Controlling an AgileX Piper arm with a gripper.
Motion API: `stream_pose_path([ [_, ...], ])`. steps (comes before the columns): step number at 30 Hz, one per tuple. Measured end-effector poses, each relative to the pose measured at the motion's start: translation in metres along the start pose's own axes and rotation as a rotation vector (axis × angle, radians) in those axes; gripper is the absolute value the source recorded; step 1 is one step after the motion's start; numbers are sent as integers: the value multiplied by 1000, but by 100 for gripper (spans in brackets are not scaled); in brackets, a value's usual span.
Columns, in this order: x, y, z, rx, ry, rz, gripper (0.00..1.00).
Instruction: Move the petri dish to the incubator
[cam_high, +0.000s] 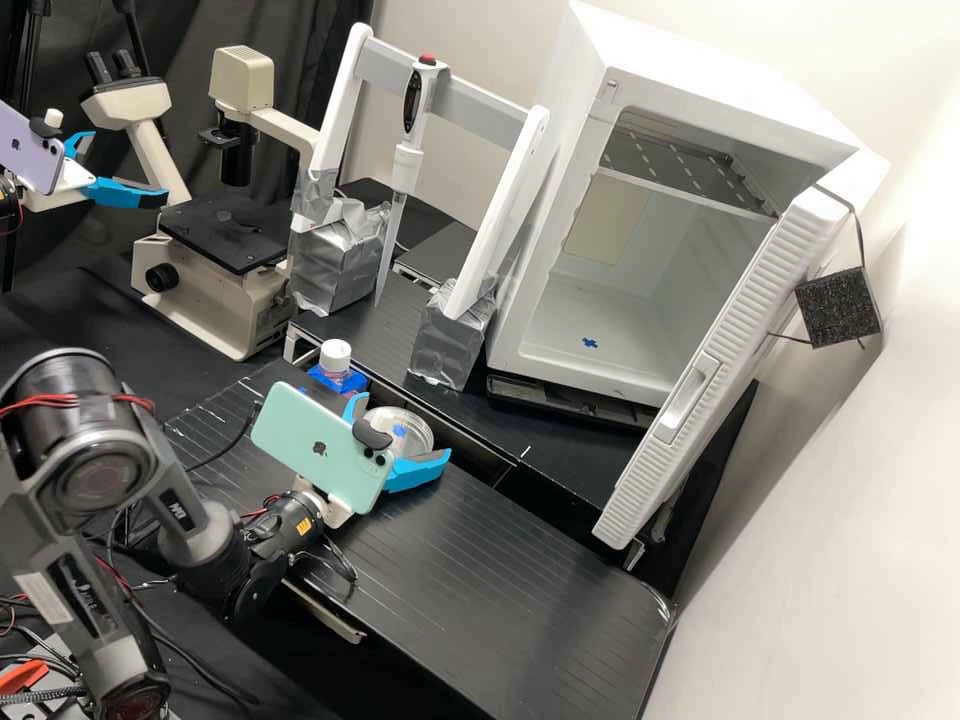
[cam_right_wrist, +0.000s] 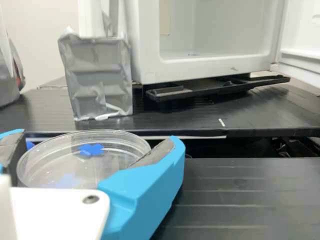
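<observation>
In the high view, my gripper (cam_high: 400, 428) is at the bench's rear edge, its blue fingers on either side of the clear round petri dish (cam_high: 412, 420). Seen from the wrist, the gripper (cam_right_wrist: 97, 137) is shut on the petri dish (cam_right_wrist: 70, 162), both grey pads against its sides. The dish lies level and bears blue marks. Whether its underside touches anything, I cannot tell. The white incubator (cam_high: 710, 75) stands open beyond a gap, with a blue mark (cam_high: 590, 343) on its floor; its front frame (cam_right_wrist: 142, 50) rises ahead in the wrist view.
A pipette (cam_high: 407, 165) hangs in a white stand with silver-taped feet (cam_high: 450, 345), one foot (cam_right_wrist: 97, 75) near the incubator. A white-capped bottle (cam_high: 336, 358) is behind the gripper. The incubator door (cam_high: 720, 370) swings out at the right. A microscope (cam_high: 205, 300) stands back left.
</observation>
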Motion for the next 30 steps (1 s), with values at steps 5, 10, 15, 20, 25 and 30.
stream_pose_path([
  [5,-6,13,-1,32,8,52,0],
  [10,-9,18,-1,44,9,69,0],
  [15,3,26,-5,33,35,96,0],
  [20,29,39,-2,12,33,145,0],
  [25,71,63,0,6,40,237,0],
  [30,120,88,1,6,27,283,0],
])
